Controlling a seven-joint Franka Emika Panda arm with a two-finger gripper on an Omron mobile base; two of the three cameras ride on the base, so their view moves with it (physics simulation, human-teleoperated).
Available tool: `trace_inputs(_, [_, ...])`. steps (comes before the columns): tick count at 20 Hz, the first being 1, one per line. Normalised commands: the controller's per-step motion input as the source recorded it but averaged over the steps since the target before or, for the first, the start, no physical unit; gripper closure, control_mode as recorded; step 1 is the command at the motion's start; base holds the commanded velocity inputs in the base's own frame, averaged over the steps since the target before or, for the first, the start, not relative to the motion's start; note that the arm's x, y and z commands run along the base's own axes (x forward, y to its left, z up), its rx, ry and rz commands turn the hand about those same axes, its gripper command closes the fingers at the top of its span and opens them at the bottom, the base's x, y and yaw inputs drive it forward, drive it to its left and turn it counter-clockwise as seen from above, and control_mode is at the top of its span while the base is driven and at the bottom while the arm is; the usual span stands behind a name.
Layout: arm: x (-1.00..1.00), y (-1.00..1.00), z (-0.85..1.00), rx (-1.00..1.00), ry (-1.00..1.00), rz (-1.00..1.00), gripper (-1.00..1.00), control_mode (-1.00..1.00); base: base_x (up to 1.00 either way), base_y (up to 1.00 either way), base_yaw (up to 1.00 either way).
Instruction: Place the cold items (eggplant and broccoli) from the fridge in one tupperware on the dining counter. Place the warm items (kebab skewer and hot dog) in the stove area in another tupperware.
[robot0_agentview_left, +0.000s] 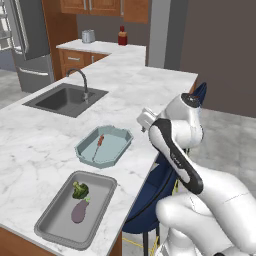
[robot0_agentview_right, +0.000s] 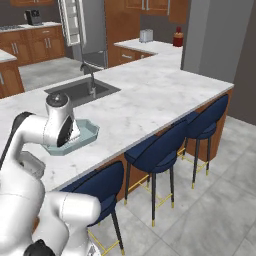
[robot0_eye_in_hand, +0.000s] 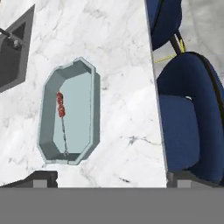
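No lettering to read anywhere here. The red bottle (robot0_agentview_left: 122, 36) at the top of the left base view, toward the back of the counter, shows a dark cap and a plain red body, with any label too small to make out. The fridge (robot0_agentview_left: 27, 45) in the upper left carries no badge that can be read, and the toaster (robot0_agentview_left: 88, 36) beside the bottle is blank as well.

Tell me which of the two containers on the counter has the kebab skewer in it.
The light blue octagonal tupperware nearer the sink holds the kebab skewer; the grey rectangular tupperware holds broccoli and eggplant.
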Motion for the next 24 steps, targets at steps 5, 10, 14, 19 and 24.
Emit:
trace_inputs(5, [-1.0,-0.32,-0.13,-0.06,0.11,-0.15,-1.0,-1.0,0.0,0.0,0.0])
trace_inputs(10, [-1.0,-0.55,-0.47,-0.02,-0.01,-0.03,-1.0,-1.0,0.0,0.0,0.0])
trace_inputs(14, [-0.72,-0.5,-0.59,0.0,-0.04,0.0,-1.0,-1.0,0.0,0.0,0.0])
trace_inputs(19, [0.02,0.01,-0.26,-0.02,0.03,0.0,-1.0,-1.0,0.0,0.0,0.0])
trace_inputs(24, [0.02,0.02,-0.14,-0.02,0.01,0.0,-1.0,1.0,-0.21,0.0,0.21])
